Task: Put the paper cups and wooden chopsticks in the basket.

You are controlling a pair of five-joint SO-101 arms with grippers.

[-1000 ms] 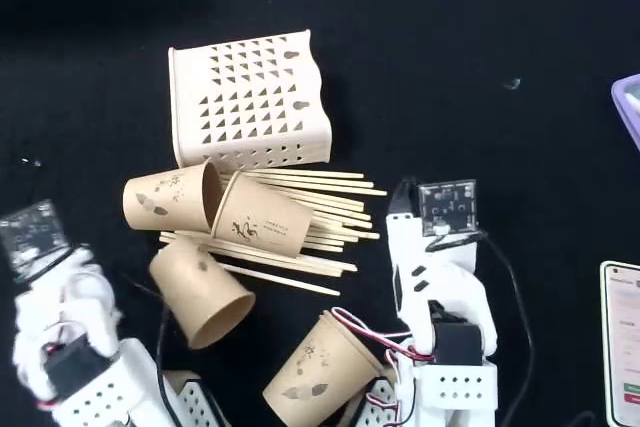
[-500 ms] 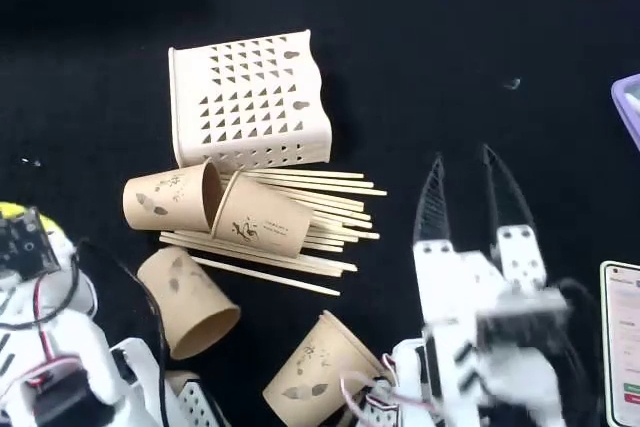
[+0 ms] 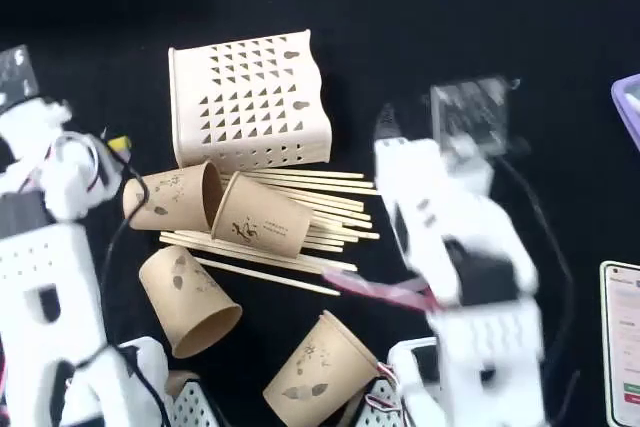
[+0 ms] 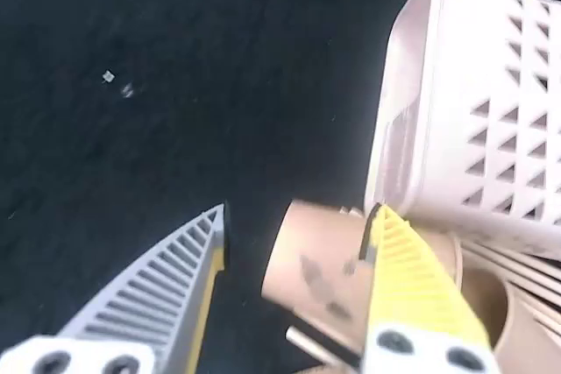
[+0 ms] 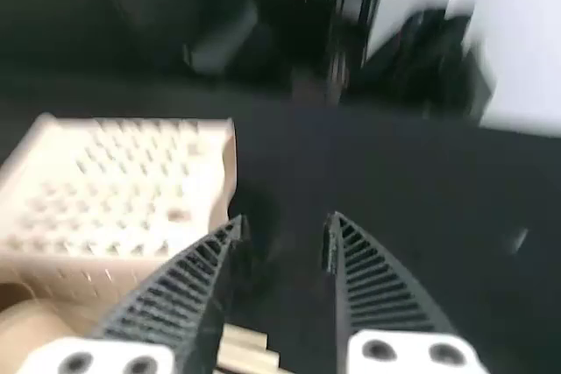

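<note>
Left gripper: jaws spread wide, nothing held. It sits at the left-centre of the high view, jaws either side of the closed end of the far cup, spaced along the cup's length.
Right gripper: jaws apart, empty. It is right of centre in the high view, over bare table beside the chopsticks' right ends, pointing toward the top of the frame.
Bottom cup: on its side at the bottom centre, apart from the pile, so free to be taken alone.
Lower-left cup: on its side, just below the chopsticks, mouth toward the bottom edge.
Chopsticks: a loose fan flat on the table at centre. Lying flat makes them hard to pinch, and a cup lies across them.
Centre cup: lying on the chopsticks, touching the far cup. Judged best cleared before the sticks.
Far cup: on its side, left of centre, mouth against the centre cup, just below the basket.
Basket: tipped on its side at the upper centre, perforated wall up. I cannot tell which end is open.
Progress: nothing looks to be in the basket yet.
</note>
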